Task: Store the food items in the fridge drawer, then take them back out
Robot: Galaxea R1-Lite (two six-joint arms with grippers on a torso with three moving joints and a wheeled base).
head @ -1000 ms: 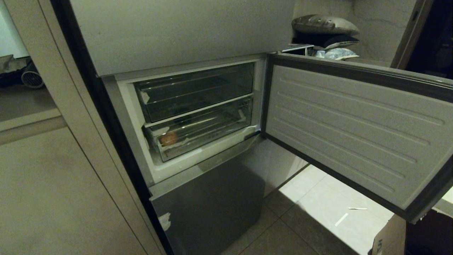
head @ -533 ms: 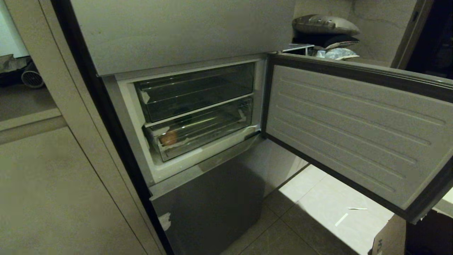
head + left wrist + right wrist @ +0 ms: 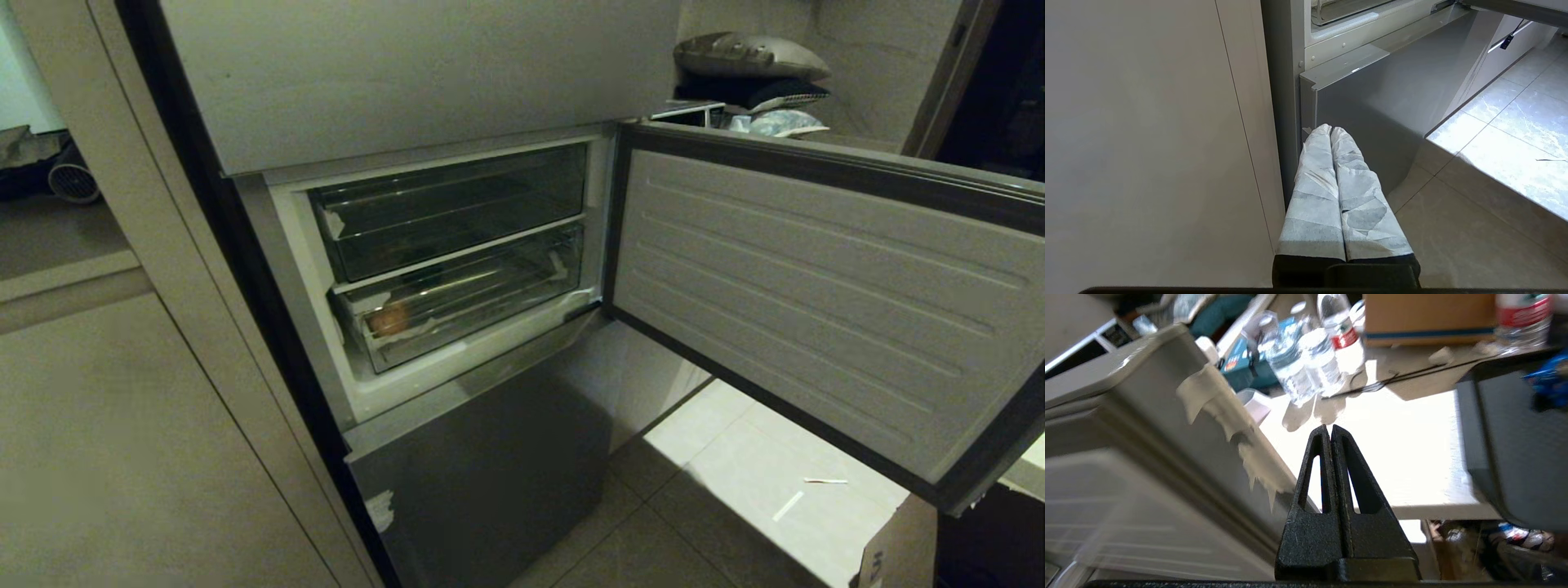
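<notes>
We see water bottles beside a cardboard box, and a cushion behind the open door.

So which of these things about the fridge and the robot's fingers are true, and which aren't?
1. The fridge door stands open. True.
2. An orange-tan food item lies in the upper bin. False: it lies in the lower fridge drawer.
3. The left gripper has its fingers wrapped in pale tape. True.
4. The right gripper holds a bottle. False: it is shut and holds nothing.
5. The fridge drawer is pulled far out. False: it sits pushed in.
</notes>
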